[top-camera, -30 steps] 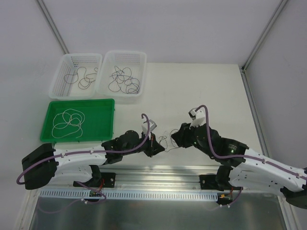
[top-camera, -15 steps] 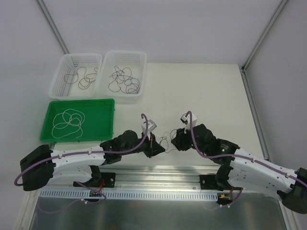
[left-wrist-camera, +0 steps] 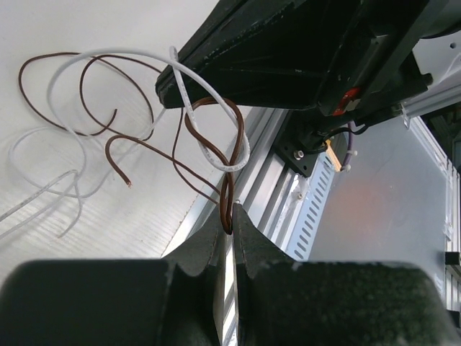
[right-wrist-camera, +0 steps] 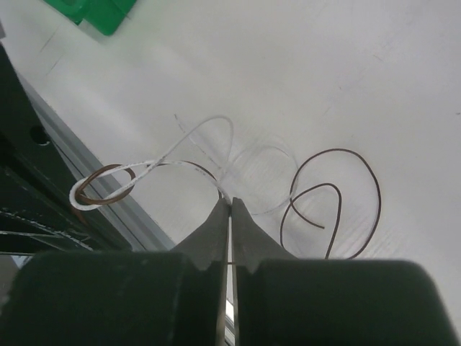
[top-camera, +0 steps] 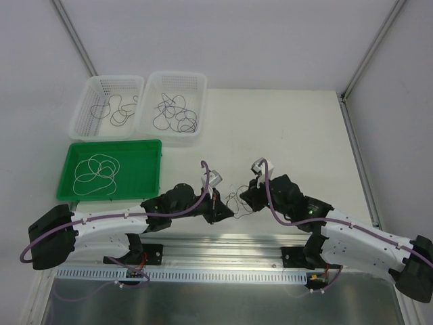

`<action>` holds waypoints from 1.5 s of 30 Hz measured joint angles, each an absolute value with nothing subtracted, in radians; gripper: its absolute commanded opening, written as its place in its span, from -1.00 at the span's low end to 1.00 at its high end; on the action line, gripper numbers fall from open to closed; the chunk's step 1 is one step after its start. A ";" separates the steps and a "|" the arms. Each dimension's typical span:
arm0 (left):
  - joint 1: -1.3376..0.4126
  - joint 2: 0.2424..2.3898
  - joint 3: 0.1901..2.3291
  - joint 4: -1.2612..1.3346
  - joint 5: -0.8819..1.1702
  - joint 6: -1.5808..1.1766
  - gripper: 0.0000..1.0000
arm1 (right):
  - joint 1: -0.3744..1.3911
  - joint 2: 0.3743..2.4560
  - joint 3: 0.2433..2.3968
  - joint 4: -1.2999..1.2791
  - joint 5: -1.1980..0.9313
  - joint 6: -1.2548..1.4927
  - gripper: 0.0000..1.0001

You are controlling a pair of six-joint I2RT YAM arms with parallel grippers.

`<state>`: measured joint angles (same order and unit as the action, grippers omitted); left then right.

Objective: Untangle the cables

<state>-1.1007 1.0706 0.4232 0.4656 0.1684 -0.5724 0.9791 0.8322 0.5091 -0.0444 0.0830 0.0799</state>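
Note:
A brown cable (left-wrist-camera: 227,189) and a white cable (left-wrist-camera: 115,50) hang looped through each other between my two grippers, just above the table's near edge (top-camera: 235,201). My left gripper (left-wrist-camera: 230,216) is shut on a fold of the brown cable; in the top view it (top-camera: 223,212) sits left of the tangle. My right gripper (right-wrist-camera: 230,204) is shut on the white cable (right-wrist-camera: 153,164); in the top view it (top-camera: 245,200) sits right of the tangle. The brown cable's free loops (right-wrist-camera: 338,150) lie on the table.
Two white baskets (top-camera: 115,78) (top-camera: 177,73) at the back left each hold dark cables. A green tray (top-camera: 115,143) in front of them holds a white cable. An aluminium rail (top-camera: 223,254) runs along the near edge under both arms.
My right arm has moved down, and its gripper has closed. The left arm has barely moved.

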 measured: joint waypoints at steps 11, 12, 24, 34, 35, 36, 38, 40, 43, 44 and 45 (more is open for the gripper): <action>-1.101 1.080 0.443 0.463 0.185 -0.573 -1.00 | 1.033 0.829 0.519 -0.005 -0.030 0.021 -0.99; -1.101 1.078 0.446 0.456 0.184 -0.572 -1.00 | 1.052 0.832 0.524 -0.008 -0.030 0.014 -0.99; -1.099 0.962 0.467 0.223 0.013 -0.566 -1.00 | 1.175 0.766 0.619 -0.084 0.031 -0.048 -0.99; -1.091 0.768 0.467 0.094 -0.137 -0.531 -0.88 | 1.176 0.762 0.605 -0.165 0.127 -0.035 -0.99; -1.091 0.769 0.467 0.083 -0.140 -0.525 -0.86 | 1.176 0.760 0.605 -0.174 0.132 -0.032 -0.99; -1.091 0.771 0.467 0.073 -0.140 -0.521 -0.85 | 1.176 0.758 0.606 -0.182 0.136 -0.030 -0.99; -1.091 0.776 0.467 0.057 -0.138 -0.508 -0.86 | 1.176 0.756 0.606 -0.206 0.151 -0.024 -0.99; -1.091 0.783 0.469 0.054 -0.131 -0.499 -0.87 | 1.176 0.765 0.619 -0.247 0.155 -0.019 -0.99; -1.091 0.812 0.485 0.054 -0.097 -0.474 -0.90 | 1.176 0.807 0.654 -0.274 0.142 -0.015 -0.94; -1.091 0.822 0.492 0.055 -0.084 -0.466 -0.91 | 1.178 0.826 0.667 -0.276 0.141 -0.015 -0.94; -1.091 0.838 0.503 0.056 -0.069 -0.458 -0.91 | 1.180 0.845 0.679 -0.279 0.141 -0.014 -0.94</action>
